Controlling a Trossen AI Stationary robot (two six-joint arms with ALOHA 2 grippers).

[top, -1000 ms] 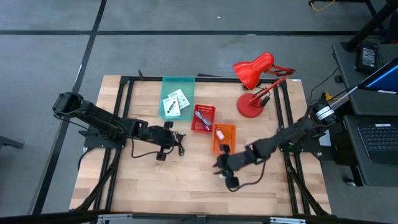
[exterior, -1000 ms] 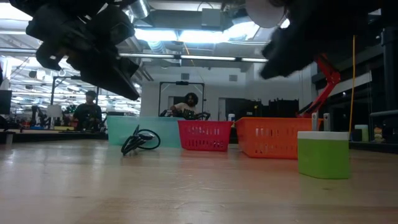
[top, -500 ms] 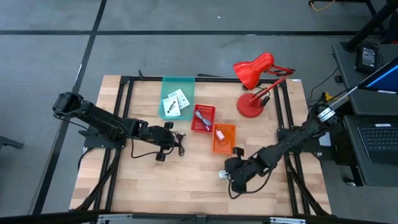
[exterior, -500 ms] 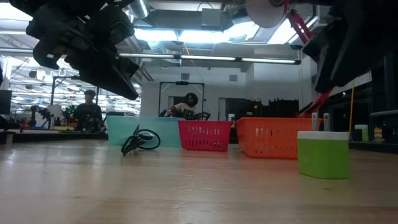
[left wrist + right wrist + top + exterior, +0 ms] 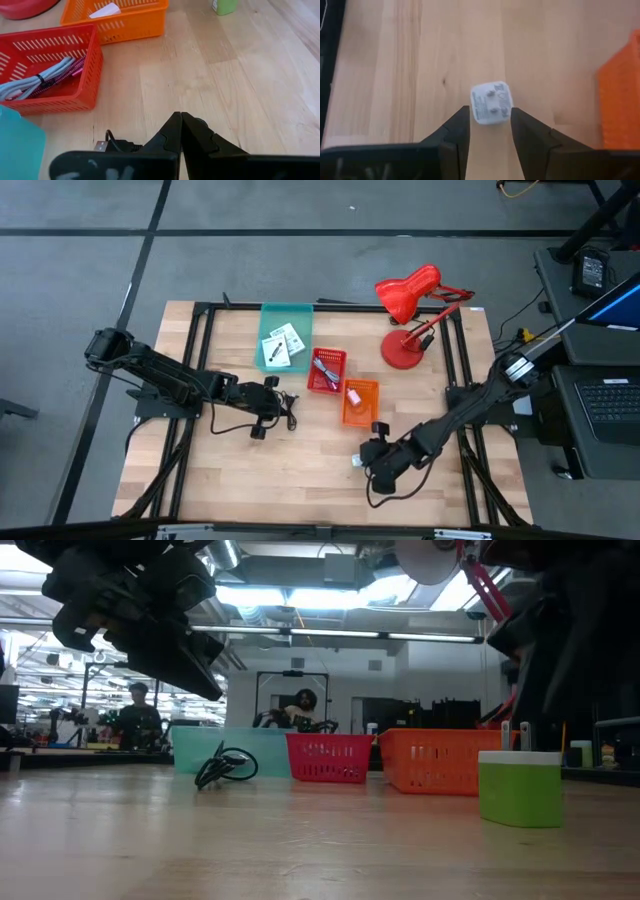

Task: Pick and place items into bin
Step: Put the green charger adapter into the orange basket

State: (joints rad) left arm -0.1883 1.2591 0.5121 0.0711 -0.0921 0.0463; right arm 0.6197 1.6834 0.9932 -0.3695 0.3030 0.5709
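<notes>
A small green block with a white two-pronged face (image 5: 491, 102) stands on the table (image 5: 300, 470), also seen in the low view as the green block (image 5: 519, 790). My right gripper (image 5: 490, 112) hangs open just above it, a finger on each side, touching nothing. A coiled black cable (image 5: 226, 764) lies on the wood near the table's middle. My left gripper (image 5: 181, 121) is shut and hovers over that cable (image 5: 116, 145) without touching it. The teal bin (image 5: 285, 330) holds two white cards; a red basket (image 5: 326, 370) holds cables; an orange basket (image 5: 360, 402) holds a pink piece.
A red desk lamp (image 5: 410, 310) stands at the far right of the table. The three bins sit in a row across the far middle. Bare wood spreads along the near edge. People sit in the room beyond the table.
My right gripper has moved toward the table's near edge and tipped further downward, coming over the green block with its jaws equally wide apart. The block has stayed where it was.
</notes>
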